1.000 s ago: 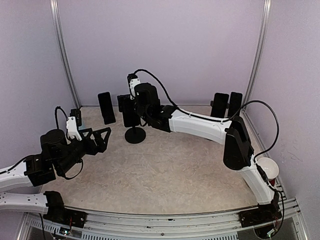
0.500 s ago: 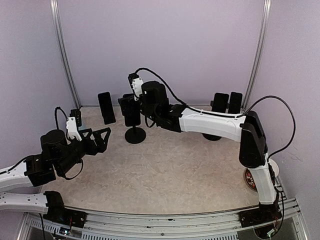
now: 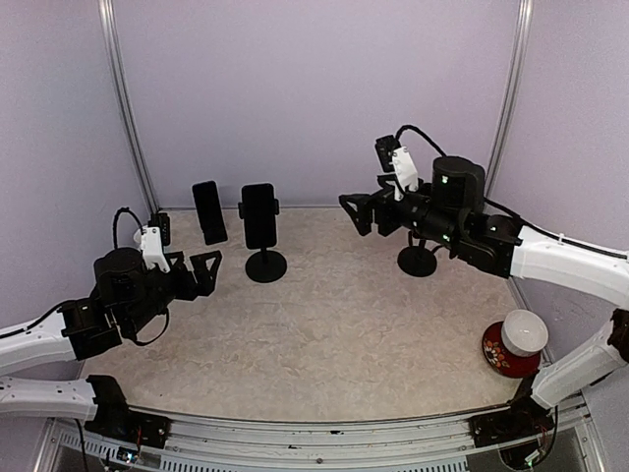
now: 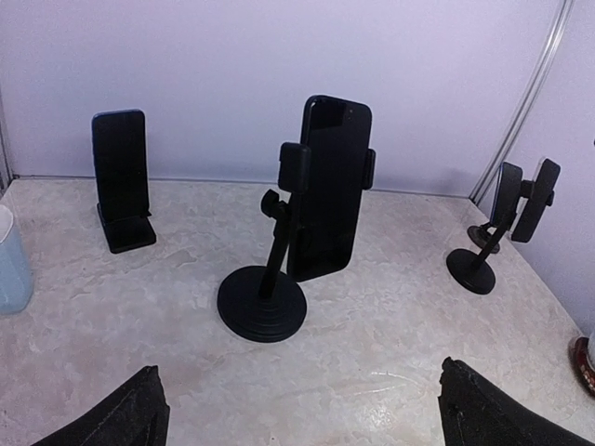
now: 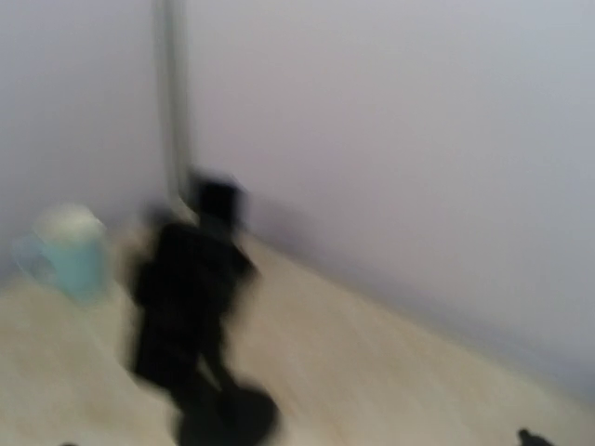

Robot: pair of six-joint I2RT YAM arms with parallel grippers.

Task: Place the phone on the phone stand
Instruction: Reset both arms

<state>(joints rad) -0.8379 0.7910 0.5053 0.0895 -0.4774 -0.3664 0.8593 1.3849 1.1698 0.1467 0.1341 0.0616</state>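
Lilac walls (image 3: 324,88) are seen closing in a marbled beige table (image 3: 334,334), with the black phone stand (image 4: 262,305) set on its round base towards the back, left of centre. The right arm is seen well to the right of that stand and raised above the table; the right gripper (image 3: 352,212) is turned towards the stand, its fingers spread wide with nothing between them. The left arm is held low, to the left of the stand and nearer the front edge; the left gripper (image 3: 208,272) is likewise pointed at the stand, its fingers parted fully and nothing grasped. The phone (image 4: 330,186) is held upright in the stand's clamp, touched by neither gripper. Further dark stands (image 4: 469,269) are placed well to the right of the phone stand, by the back corner. A second phone (image 4: 121,177) is propped on a low holder just left of the stand, near the back wall. A white cup (image 3: 524,331) is set on a red saucer (image 3: 496,354) far to the right of the stand and towards the front. A pale blue mug (image 4: 9,265) is found well to its left. The right wrist view is too blurred for details to be made out.
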